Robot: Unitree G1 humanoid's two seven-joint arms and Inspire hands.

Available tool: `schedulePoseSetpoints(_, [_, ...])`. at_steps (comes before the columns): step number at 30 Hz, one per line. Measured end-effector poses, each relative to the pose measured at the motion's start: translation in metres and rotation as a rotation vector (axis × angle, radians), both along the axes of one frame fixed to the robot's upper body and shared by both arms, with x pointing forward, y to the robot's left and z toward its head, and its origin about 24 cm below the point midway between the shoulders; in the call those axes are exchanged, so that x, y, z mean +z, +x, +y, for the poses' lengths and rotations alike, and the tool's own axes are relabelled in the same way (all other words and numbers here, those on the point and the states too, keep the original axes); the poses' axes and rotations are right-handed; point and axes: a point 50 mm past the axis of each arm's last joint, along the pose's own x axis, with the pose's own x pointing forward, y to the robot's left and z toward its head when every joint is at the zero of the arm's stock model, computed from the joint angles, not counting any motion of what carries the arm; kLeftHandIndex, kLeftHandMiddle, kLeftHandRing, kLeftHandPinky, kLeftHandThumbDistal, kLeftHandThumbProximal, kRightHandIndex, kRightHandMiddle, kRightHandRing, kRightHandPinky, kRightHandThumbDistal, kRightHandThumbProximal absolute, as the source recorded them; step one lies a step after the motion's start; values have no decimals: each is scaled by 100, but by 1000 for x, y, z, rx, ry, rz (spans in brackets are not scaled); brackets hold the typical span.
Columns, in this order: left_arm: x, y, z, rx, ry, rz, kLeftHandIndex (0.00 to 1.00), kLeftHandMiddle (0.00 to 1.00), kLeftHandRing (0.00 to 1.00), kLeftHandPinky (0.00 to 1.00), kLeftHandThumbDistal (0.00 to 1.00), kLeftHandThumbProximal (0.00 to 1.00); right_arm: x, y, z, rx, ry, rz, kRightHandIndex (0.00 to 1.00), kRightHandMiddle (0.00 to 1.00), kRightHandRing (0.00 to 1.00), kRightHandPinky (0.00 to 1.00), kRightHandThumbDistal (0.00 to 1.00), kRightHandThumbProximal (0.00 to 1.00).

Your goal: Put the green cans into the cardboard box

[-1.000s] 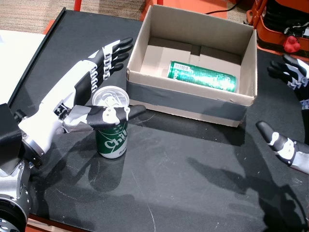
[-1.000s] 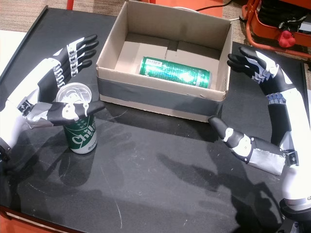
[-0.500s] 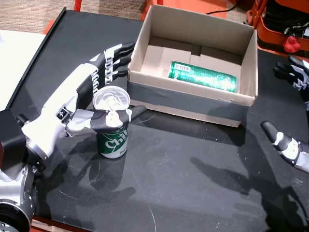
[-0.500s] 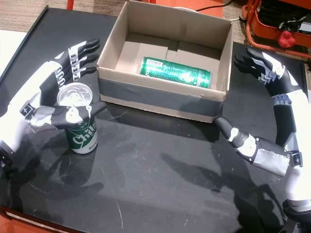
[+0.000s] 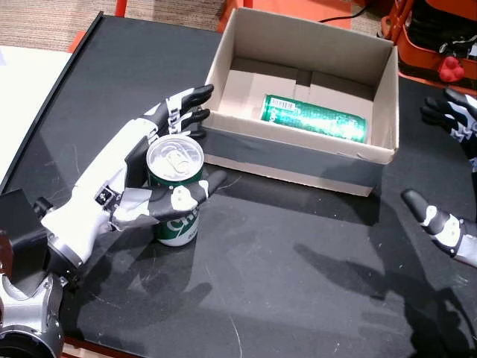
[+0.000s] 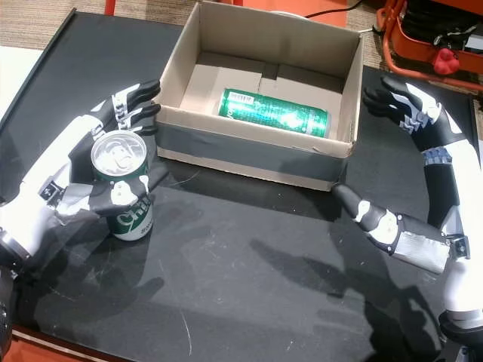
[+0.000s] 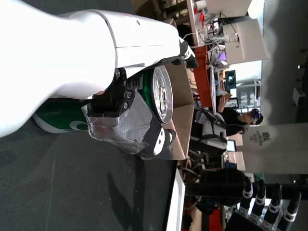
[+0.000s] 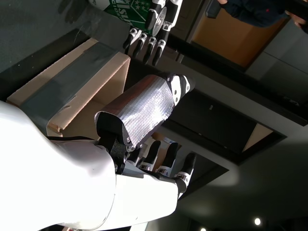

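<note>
— Two green cans are what we count. One stands upright [image 5: 175, 190] on the black table [image 5: 298, 283], just in front of the near left corner of the cardboard box [image 5: 298, 160]; the other lies on its side [image 5: 314, 118] on the box floor, toward the back and right.

— We see the same in both head views. What do we make of the left hand [image 5: 138, 179]?

— We see it wrapped around the standing can [image 6: 124, 192]: the thumb crosses the front of the can under its rim, and the fingers [image 5: 186, 112] reach round the far side, their tips close to the box wall. We would call it cupped around the can; whether it presses firmly, we cannot tell. The can's base rests on the table.

— The left wrist view agrees: we see the can's silver top [image 7: 161, 101] right against the taped thumb base, with the box wall [image 7: 180, 110] just behind it.

— And the right hand [image 6: 411, 173]?

— We see it empty, with thumb [image 6: 362, 215] and fingers [image 6: 392, 98] spread far apart, to the right of the box and near its right wall. In the right wrist view we see the taped thumb [image 8: 149, 108] stretched away from the fingers, touching nothing.

— Behind the right hand, in a head view, we also note an orange frame with a red knob [image 6: 445, 56].
</note>
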Motion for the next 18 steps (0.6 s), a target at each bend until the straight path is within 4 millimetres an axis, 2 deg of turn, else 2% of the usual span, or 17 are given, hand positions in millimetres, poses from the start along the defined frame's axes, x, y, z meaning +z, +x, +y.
schedulePoseSetpoints(3, [-1,-1,-2,-2,-10,2,90,96,99,95,62,0,0,0,0,2,-2,-2,72,72,77,83,95,39])
schedulePoseSetpoints(7, [-4,-3,-4,-2,-51,7,89,91,93,92,64,0,0,-2,0,1,-4,-2,71,72,77,84,94,39])
schedulePoseSetpoints(9, [-5,-4,-4,4,-69,10,86,86,85,85,63,0,-1,-3,-1,-1,-5,0,71,72,76,84,92,39])
schedulePoseSetpoints(13, [-7,-6,-3,7,-71,14,79,78,77,75,63,0,-2,-5,-1,-3,-7,2,72,73,77,84,94,39])
schedulePoseSetpoints(18, [-7,-5,-3,3,-71,17,76,74,74,73,63,0,-1,-7,-2,2,-10,-8,72,73,77,84,93,39])
